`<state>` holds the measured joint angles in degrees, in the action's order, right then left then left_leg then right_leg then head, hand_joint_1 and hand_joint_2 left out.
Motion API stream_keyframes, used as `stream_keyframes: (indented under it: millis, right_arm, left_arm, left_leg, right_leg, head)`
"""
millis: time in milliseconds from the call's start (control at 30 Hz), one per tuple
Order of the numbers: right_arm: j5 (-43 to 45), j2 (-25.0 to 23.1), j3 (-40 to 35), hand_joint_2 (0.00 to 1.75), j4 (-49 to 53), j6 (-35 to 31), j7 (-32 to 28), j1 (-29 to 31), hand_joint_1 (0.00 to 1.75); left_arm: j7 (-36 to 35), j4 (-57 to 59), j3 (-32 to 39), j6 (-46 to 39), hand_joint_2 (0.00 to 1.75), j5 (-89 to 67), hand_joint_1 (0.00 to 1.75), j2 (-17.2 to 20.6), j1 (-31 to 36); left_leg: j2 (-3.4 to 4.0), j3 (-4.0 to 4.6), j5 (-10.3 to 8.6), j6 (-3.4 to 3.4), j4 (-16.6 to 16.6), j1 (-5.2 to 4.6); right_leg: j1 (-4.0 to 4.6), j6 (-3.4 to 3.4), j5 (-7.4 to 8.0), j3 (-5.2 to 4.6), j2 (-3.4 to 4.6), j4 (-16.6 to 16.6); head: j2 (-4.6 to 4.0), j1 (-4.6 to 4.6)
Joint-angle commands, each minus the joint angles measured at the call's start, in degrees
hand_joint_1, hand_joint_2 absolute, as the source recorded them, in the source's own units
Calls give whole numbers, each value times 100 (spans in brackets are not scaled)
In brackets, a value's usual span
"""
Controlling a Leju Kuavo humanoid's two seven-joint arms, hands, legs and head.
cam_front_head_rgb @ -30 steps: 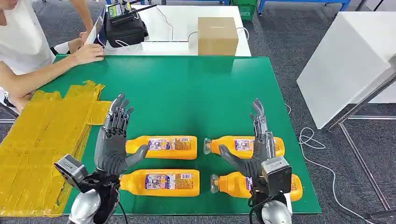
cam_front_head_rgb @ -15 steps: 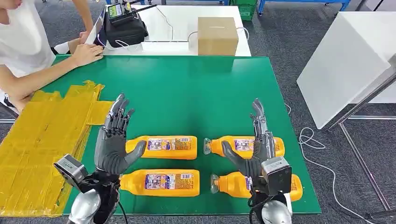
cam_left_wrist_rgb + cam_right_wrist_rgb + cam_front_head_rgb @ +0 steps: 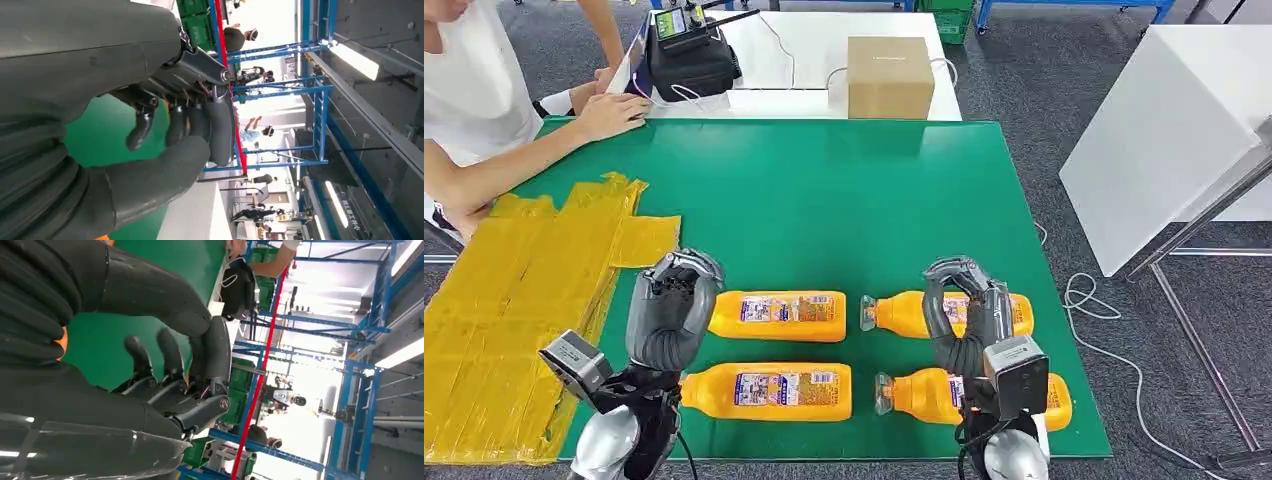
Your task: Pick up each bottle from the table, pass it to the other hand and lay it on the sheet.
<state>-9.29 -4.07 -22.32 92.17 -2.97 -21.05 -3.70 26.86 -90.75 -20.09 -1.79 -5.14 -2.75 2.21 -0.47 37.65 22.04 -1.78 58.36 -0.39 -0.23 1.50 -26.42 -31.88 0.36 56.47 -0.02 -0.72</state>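
Observation:
Several orange bottles lie on their sides on the green table [image 3: 824, 200] in two rows: far left [image 3: 779, 316], near left [image 3: 769, 390], far right [image 3: 902, 313], near right [image 3: 919, 393]. My left hand [image 3: 671, 318] is upright beside the far left bottle, its fingers curled into a fist with nothing in it; the left wrist view shows the left hand [image 3: 165, 135] curled over bare green. My right hand [image 3: 959, 318] stands in front of the far right bottle, fingers also curled in and holding nothing, like the left hand. The yellow sheet [image 3: 504, 310] covers the table's left side.
A person sits at the far left, one hand [image 3: 614, 113] resting on the table's far corner. Behind the table are a cardboard box [image 3: 890, 77] and a black device [image 3: 689, 60]. A white table [image 3: 1164, 130] stands off to the right.
Both hands have closed: their fingers, stretched straight up before, are now curled into fists. The arms, the bottles and the person have stayed where they were.

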Motion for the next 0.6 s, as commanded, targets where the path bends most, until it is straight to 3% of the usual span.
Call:
stream_keyframes:
  millis: [33,67,100,133,167,200,300,467,600]
  right_arm:
    - [-668,-550,-66,175,35,-1711,-826,-308,175]
    - [-698,-529,-135,175,66,-1798,-803,-314,171]
    - [-723,-473,-257,175,108,-1959,-747,-306,56]
    - [-773,-438,-340,175,159,-2153,-697,-296,0]
    - [-764,-344,-432,175,183,-2271,-601,-243,0]
    - [-765,-318,-426,175,166,-2295,-575,-214,0]
    - [-1060,-209,-440,175,87,-2395,-458,-129,0]
    - [-2349,-18,-534,175,-201,-2734,52,183,0]
    - [-2347,-15,-528,175,-234,-2738,48,212,0]
  left_arm:
    - [563,46,-127,-1328,175,-1078,175,-291,-599]
    - [560,50,-171,-1365,175,-1094,175,-275,-625]
    - [553,61,-247,-1440,175,-1104,175,-248,-655]
    - [510,90,-305,-1494,175,-1095,169,-218,-643]
    - [428,121,-331,-1548,175,-1047,17,-195,-591]
    - [402,141,-274,-1596,175,-986,0,-244,-563]
    - [294,241,-158,-1599,175,-777,0,-310,-473]
    - [224,375,-67,-1283,175,-469,0,-325,-406]
    - [228,370,-60,-1278,175,-469,0,-323,-409]
  left_leg:
    - [3,-34,10,14,-8,2]
    - [7,-40,16,17,-8,0]
    - [14,-36,17,13,-8,-1]
    - [13,-25,13,10,-7,-2]
    - [13,-41,21,15,-8,-1]
    - [11,-33,19,13,-6,0]
    - [1,-22,13,16,-4,1]
    - [5,-23,14,17,-8,0]
    - [5,-32,16,16,-10,1]
  right_leg:
    - [1,-3,-7,35,-2,-13]
    - [0,-5,-13,40,0,-11]
    - [-1,-4,-12,34,9,-11]
    - [-2,-3,-9,24,9,-8]
    - [-1,-4,-15,42,7,-11]
    - [0,-4,-13,34,5,-10]
    - [1,-3,-9,20,-5,-8]
    - [0,-1,-14,-28,2,-11]
    - [1,2,-16,-13,1,-16]
  head:
    - [0,0]
    - [0,0]
    - [0,-2]
    - [0,-2]
    - [0,0]
    - [0,0]
    - [0,-2]
    - [0,0]
    - [0,-2]
